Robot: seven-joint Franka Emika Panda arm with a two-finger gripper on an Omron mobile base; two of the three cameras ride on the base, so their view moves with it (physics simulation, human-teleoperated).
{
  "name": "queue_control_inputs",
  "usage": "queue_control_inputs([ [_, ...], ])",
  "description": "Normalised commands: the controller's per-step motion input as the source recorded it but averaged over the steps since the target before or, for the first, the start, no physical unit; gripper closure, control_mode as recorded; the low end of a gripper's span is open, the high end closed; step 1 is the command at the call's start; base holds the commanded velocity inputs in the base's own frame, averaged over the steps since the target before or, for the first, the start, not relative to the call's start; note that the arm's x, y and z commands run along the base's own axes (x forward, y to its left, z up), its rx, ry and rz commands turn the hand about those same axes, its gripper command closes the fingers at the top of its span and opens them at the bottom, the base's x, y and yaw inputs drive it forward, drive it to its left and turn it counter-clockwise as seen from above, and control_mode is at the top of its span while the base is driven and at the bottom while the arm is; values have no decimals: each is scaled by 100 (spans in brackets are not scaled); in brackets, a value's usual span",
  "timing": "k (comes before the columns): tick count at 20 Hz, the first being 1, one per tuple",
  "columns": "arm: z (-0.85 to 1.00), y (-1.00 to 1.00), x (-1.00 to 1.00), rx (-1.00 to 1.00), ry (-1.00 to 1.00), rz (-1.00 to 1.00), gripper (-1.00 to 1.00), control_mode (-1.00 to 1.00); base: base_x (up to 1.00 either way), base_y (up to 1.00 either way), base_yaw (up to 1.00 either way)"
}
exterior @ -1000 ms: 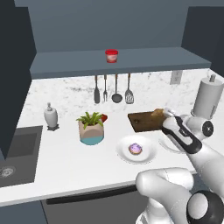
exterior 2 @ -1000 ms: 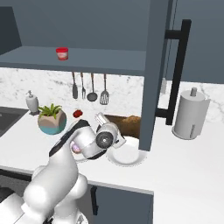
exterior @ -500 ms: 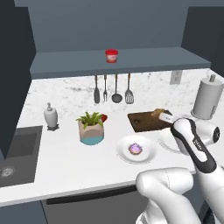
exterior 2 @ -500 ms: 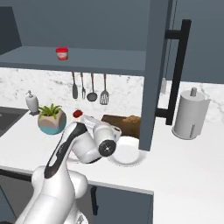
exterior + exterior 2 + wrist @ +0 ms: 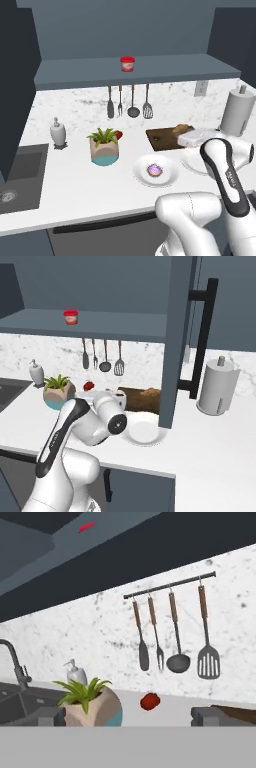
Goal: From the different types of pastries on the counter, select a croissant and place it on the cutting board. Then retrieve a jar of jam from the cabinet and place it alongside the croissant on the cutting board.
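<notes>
Croissant [image 5: 181,129] lies on the cutting board [image 5: 161,139], at the board's 1 o'clock corner, so the first step reads as done; jam retrieval is judged in hand. Jar of jam [image 5: 127,63] stands upright on the cabinet [image 5: 75,72] shelf, at 12 o'clock from the hanging utensils [image 5: 128,102] and well above the counter [image 5: 70,172]. Gripper [image 5: 128,716] is spread wide and holds nothing; fingertips [image 5: 50,716] frame the potted plant [image 5: 89,702] and backsplash. Arm is folded low over the counter, wrist beside the board, hand aimed roughly level at the wall. Next move calls for raising and pitching the hand toward the shelf, jaws either side of the jar.
</notes>
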Motion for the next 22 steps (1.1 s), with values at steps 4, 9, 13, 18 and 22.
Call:
queue_control_inputs([
  [4,32,52,-23,-11,-4,1,-100,-100,0,0,0],
  [9,39,51,-11,-9,0,0,-100,-100,0,0,0],
  [13,37,51,-1,-10,0,-2,-100,-100,0,0,0],
  [18,41,50,0,-10,0,-3,-100,-100,0,0,0],
  [22,51,34,0,-8,0,-3,-100,-100,0,0,0],
])
